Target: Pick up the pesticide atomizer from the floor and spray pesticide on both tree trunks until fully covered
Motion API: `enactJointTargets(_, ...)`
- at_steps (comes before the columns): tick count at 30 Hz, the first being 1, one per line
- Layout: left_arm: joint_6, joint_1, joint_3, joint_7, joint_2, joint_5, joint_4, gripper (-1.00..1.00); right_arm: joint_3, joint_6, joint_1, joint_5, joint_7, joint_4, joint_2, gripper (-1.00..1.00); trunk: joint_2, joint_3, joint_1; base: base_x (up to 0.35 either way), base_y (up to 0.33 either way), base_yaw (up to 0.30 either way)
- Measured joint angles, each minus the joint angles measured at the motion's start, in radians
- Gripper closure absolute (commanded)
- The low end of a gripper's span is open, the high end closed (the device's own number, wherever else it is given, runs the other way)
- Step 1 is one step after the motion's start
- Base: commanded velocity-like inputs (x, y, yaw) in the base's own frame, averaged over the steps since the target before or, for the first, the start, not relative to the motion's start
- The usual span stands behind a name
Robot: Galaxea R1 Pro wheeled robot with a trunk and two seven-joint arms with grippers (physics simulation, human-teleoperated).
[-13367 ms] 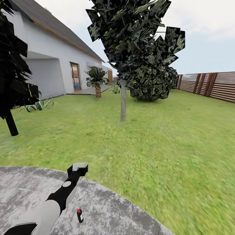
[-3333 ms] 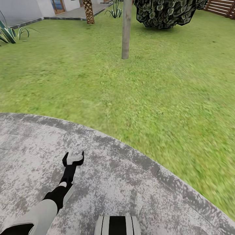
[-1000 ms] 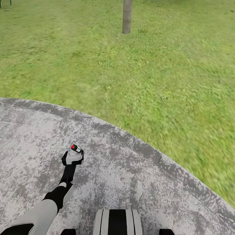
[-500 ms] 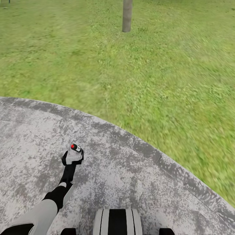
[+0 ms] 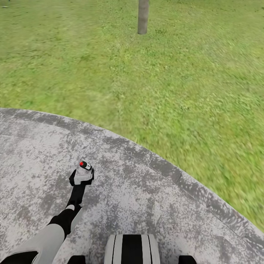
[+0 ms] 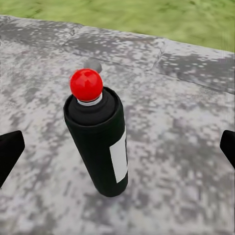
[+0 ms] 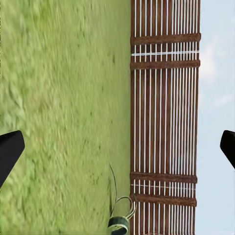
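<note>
The pesticide atomizer, a small black bottle with a white label and red tip, stands upright on the grey stone paving. My left gripper is low over the paving just behind it. In the left wrist view the atomizer is centred between the spread black fingertips of the left gripper, which is open and not touching it. One tree trunk rises from the lawn far ahead. My right gripper is open, with nothing between its fingers.
The round stone paving ends in a curved edge with green lawn beyond. My base shows at the near edge. The right wrist view looks across grass to a wooden slat fence and a small plant.
The head camera has tilted down from the house and trees to the paving. Over the last second the left gripper has stayed open by the atomizer.
</note>
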Motion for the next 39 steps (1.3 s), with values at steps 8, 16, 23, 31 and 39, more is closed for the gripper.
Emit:
enactJointTargets(8,0.001,0.000,0.000,0.000,0.000,0.000,0.000,-1.00,0.000,0.000,0.000,0.000,0.000,0.000,-0.001,-1.00,0.000,0.000,0.000,0.009,0.066,0.000)
enactJointTargets(16,0.001,0.000,0.000,0.000,0.000,0.000,0.001,-1.00,0.000,0.001,0.000,0.000,0.000,0.001,-0.002,-1.00,0.000,0.000,0.000,0.008,0.008,0.000)
enactJointTargets(23,0.001,0.000,0.000,0.000,0.000,0.000,0.000,-1.00,0.000,0.001,0.000,0.000,0.001,0.002,-0.002,-1.00,0.000,0.000,0.000,0.089,0.001,0.000)
enactJointTargets(31,0.001,0.000,0.000,0.000,0.000,0.000,0.001,-1.00,0.000,0.001,0.000,0.000,0.001,0.002,-0.002,-1.00,0.000,0.000,0.000,0.032,0.015,0.000)
enactJointTargets(39,0.001,0.000,0.000,0.000,0.000,0.000,0.001,-1.00,0.000,0.001,0.000,0.000,0.001,0.002,-0.002,-1.00,0.000,0.000,0.000,0.036,0.032,0.000)
